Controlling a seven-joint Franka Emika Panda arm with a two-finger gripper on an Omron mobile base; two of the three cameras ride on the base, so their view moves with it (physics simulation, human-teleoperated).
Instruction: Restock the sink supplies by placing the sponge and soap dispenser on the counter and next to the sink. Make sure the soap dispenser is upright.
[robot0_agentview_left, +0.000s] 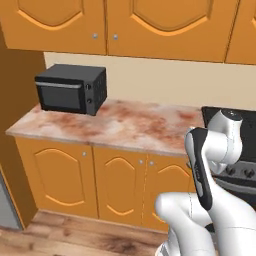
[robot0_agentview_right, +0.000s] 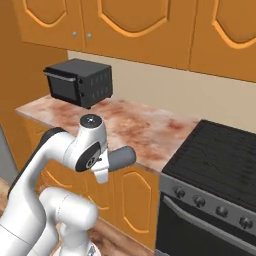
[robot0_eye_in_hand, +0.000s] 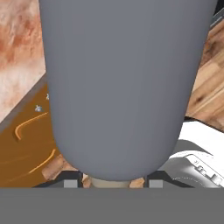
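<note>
The soap dispenser (robot0_eye_in_hand: 120, 83) sits clamped in my hand (robot0_eye_in_hand: 109, 183), its grey body (robot0_agentview_right: 120, 158) sticking out sideways, held in the air in front of the tabletop (robot0_agentview_right: 135, 125), off its edge, away from the black microwave (robot0_agentview_right: 80, 82).

Both base views look forward and down, sharing the counter (robot0_agentview_left: 125, 125) and microwave (robot0_agentview_left: 72, 89). The hand view sits tight against the dispenser (robot0_eye_in_hand: 120, 83).

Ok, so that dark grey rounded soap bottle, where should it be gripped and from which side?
Probably the narrow neck of the dark slate-grey rounded soap bottle, approached from its side with the jaws across its width. The body's walls are smooth and even. The end effector is closed on the neck this way, with the bottle jutting out roughly level.
</note>
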